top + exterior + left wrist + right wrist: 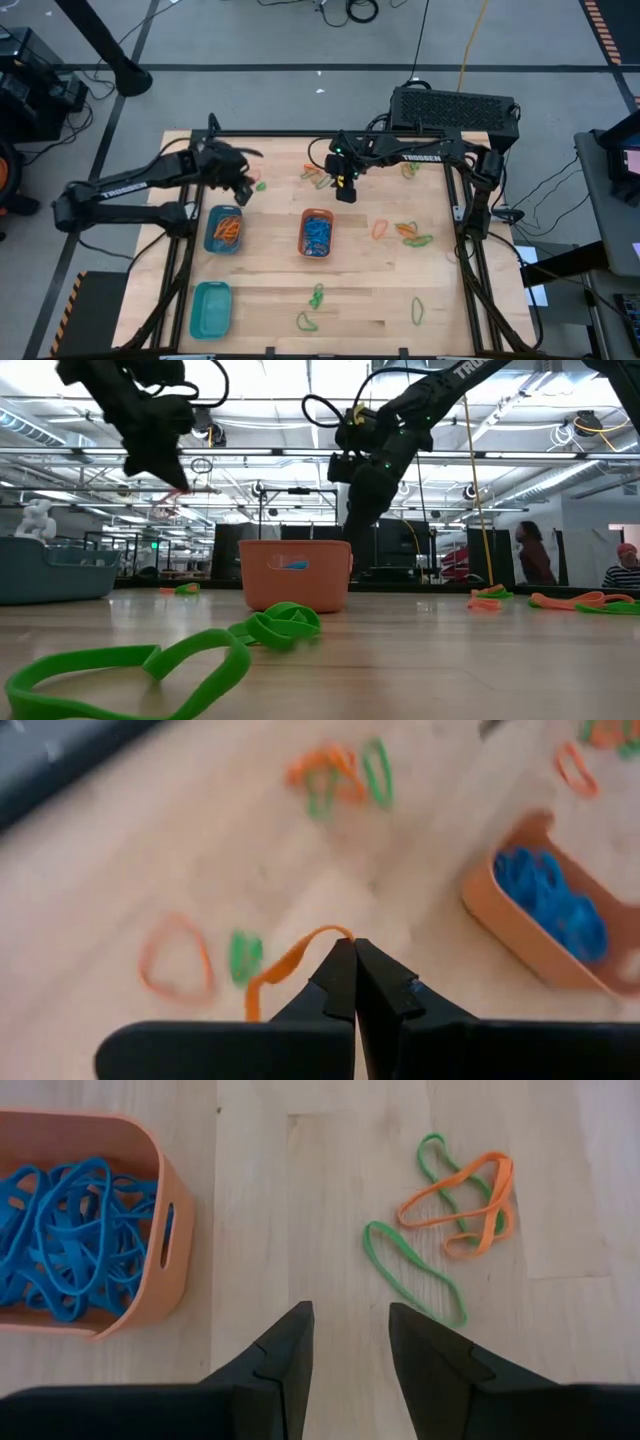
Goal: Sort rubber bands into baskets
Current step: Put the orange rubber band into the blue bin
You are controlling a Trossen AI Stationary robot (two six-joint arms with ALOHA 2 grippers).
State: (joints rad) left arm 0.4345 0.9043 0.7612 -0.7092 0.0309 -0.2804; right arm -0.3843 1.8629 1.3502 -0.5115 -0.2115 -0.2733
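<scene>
Left gripper point(354, 952): I see its fingers pressed together on an orange band point(285, 965), which trails out from between the tips. In the high view this gripper point(243, 185) hangs over the far left part of the table point(380, 290), just beyond the blue-teal basket.

Right gripper point(348, 1342): I see its fingers standing apart with nothing between them. It points down at bare wood, between the orange basket and a cluster of loose bands. From above it point(346, 190) sits over the far middle of the table.

Orange basket point(317, 232): it stands mid-table, and I count only blue bands point(65, 1230) inside it. In the low view it point(295, 573) stands upright behind a green band.

Blue-teal basket point(224, 229): it stands left of the orange basket and holds orange bands point(229, 229).

Teal rectangular basket point(211, 308): it sits at the near left corner, well apart from both grippers. I see nothing in it.

Loose bands near the right gripper: I see an orange band point(462, 1202) lying across a green band point(412, 1270).

Other loose bands: green bands point(316, 296) lie on the near side of the table, and a mix of orange and green ones point(410, 233) lies to the right.

Low view foreground: a large green band point(140, 665) lies flat on the wood closest to the camera.

Background: I see a person point(532, 555) standing in the room beyond the table.
</scene>
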